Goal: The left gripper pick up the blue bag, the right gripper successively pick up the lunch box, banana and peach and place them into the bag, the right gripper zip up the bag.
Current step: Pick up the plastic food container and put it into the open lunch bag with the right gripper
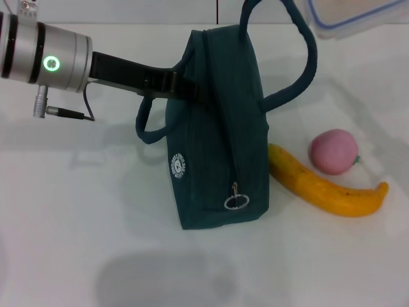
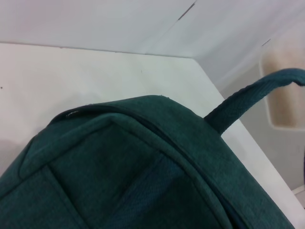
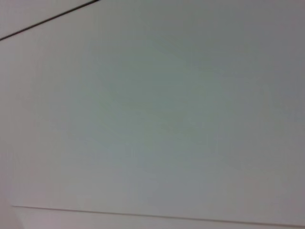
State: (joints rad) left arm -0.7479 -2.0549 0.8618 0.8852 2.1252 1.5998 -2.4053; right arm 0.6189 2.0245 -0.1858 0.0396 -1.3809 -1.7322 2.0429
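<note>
**Me:** Since head view comes first: my left claw (image 1: 182, 89) reaches in from the left, up against the blue bag (image 1: 217, 128) near its top, beside the near handle loop (image 1: 150, 125). Clenched or released, I cannot tell; the fingertips merge with the dark fabric. Bag stands upright on the counter (image 1: 77, 224), zipper pull ring (image 1: 236, 202) hanging low on the front. Banana (image 1: 329, 188) lies just beside the bag on its right, peach (image 1: 333, 151) touching the banana's far side. Lunch box (image 1: 358, 16) only shows as a corner at the top right.

**Ops:** Right arm?

**Me:** Not in head view. Right claw's state can't be told.

**Ops:** Left wrist?

**Me:** Bag top fills its lower half, a handle strap (image 2: 252, 95) arching off to one side. My own fingers aren't visible.

**Ops:** Right wrist?

**Me:** Blank pale surface with two dark seam lines (image 3: 47, 19). Nothing of the task in it.

**Ops:** Risks?

**Me:** My judgement: if I've only pinched loose fabric or the strap, the bag could sag or tip on the lift and nudge the banana. A slack mouth would also make the lunch box hard to drop in.

**Ops:** Any markings?

**Me:** Round white logo patch (image 1: 177, 165) on the bag's side. Lettering around it too small to read.
</note>
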